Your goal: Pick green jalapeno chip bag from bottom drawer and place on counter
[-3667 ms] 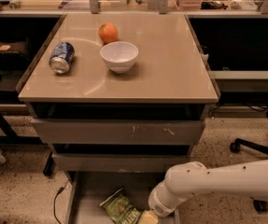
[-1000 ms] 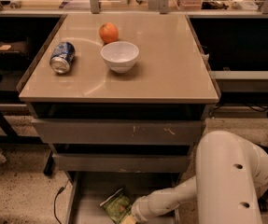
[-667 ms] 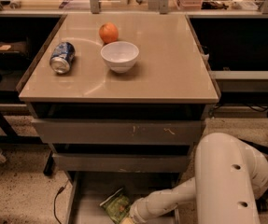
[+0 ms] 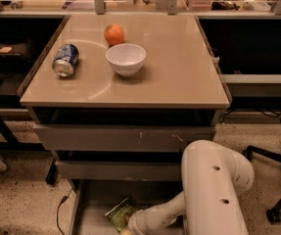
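Pincer point(image 4: 127, 231) in bottom drawer point(image 4: 92, 200) beside green jalapeno chip bag point(image 4: 120, 213).

One table point(image 4: 179, 72) fills the upper middle of the frame, carrying one blue can point(image 4: 65, 60), one orange point(image 4: 114, 34) and one white bowl point(image 4: 126, 58). Below it are three grey drawers point(image 4: 125, 137). The bottom drawer point(image 4: 93, 214) holds one green chip bag point(image 4: 120, 213). One pincer point(image 4: 126, 230) is at the bottom edge, just beside the bag.

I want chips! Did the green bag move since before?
No. The green jalapeno chip bag keeps its place against the bottom drawer walls; the gripper sits just below it.
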You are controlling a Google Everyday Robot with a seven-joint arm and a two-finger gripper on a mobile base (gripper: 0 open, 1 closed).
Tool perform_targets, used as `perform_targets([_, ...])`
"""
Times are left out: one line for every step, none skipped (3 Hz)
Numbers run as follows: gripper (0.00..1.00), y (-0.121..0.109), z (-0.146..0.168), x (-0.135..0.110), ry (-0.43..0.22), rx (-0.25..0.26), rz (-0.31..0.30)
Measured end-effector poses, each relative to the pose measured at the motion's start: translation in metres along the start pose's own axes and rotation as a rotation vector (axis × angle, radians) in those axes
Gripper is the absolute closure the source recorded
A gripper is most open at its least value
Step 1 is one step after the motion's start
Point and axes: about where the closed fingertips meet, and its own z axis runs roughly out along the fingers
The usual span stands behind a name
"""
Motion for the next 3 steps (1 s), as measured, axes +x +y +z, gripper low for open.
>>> perform_targets([0.00,-0.004,0.017,-0.001,-0.015,0.026,-0.013])
perform_targets([0.00,-0.008,0.033,0.002,-0.018,0.048,-0.014])
perform_targets([0.00,-0.014,0.045,0.008,-0.019,0.071,-0.009])
